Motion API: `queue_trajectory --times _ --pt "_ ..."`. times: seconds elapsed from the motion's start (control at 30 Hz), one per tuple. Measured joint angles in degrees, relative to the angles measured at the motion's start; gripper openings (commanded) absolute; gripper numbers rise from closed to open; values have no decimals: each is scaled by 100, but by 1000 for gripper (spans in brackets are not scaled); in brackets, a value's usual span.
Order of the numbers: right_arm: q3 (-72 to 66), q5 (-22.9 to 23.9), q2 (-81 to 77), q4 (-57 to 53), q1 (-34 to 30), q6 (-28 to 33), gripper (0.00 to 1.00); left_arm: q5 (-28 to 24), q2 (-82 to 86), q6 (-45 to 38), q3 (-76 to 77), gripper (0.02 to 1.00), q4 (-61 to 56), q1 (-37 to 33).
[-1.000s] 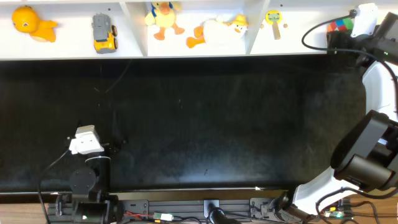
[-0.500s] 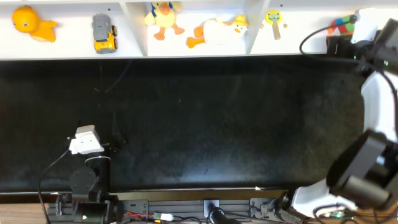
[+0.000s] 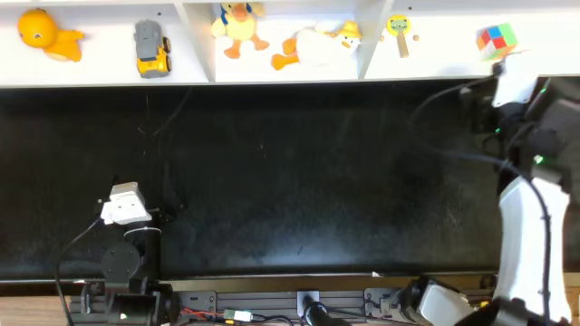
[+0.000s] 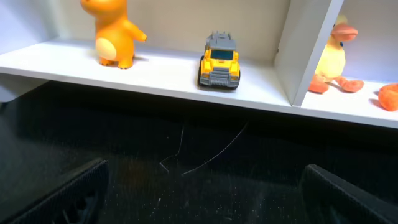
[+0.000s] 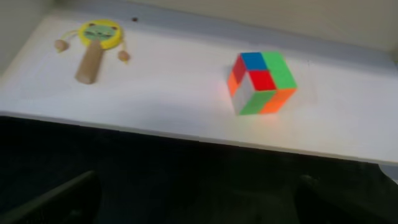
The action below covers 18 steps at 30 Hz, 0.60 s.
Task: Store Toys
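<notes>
Right arm has pulled back from the white shelf [image 3: 272,74] since the earlier frames. The right gripper [image 5: 199,208] is now off the colour cube [image 5: 261,84]. The cube sits free on the shelf board in the rightmost compartment, well apart from the rattle drum [image 5: 93,46] in the same compartment. Left arm has not moved and is parked low at the left of the counter [image 3: 299,172].

Right fingers are spread wide with nothing between them, over the counter just in front of the shelf edge. The left gripper [image 4: 205,199] also has its fingers spread wide and empty, well back from the shelf.

Surface is a black matte counter. The shelf runs along its far edge, split by upright dividers. Cables and arm bases line the near edge.

Top view gives the whole row:
- Left compartment: orange dinosaur [image 3: 47,34] and yellow truck [image 3: 150,47].
- Middle compartment: yellow plush duck [image 3: 239,27] and a white plush duck [image 3: 317,45] lying on its side.
- Right compartment: the rattle, then the cube.

Left wrist view adds faint thin scratches [image 4: 186,155] on the counter, the truck's front facing out, and the orange dinosaur standing upright. Right wrist view gives the cube close up, turned corner-on to the shelf edge.
</notes>
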<state>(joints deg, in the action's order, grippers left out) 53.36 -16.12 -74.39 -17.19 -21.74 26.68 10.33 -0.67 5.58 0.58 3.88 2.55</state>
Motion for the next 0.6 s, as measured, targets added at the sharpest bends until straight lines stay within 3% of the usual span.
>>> queue_trajectory --times 0.3,0.6 --pt "-911 896 544 820 1700 -319 993 0 0 0 0 998 0 -2" --pt "-2159 1506 1086 1794 2396 -852 996 0 0 0 0 998 0 0"
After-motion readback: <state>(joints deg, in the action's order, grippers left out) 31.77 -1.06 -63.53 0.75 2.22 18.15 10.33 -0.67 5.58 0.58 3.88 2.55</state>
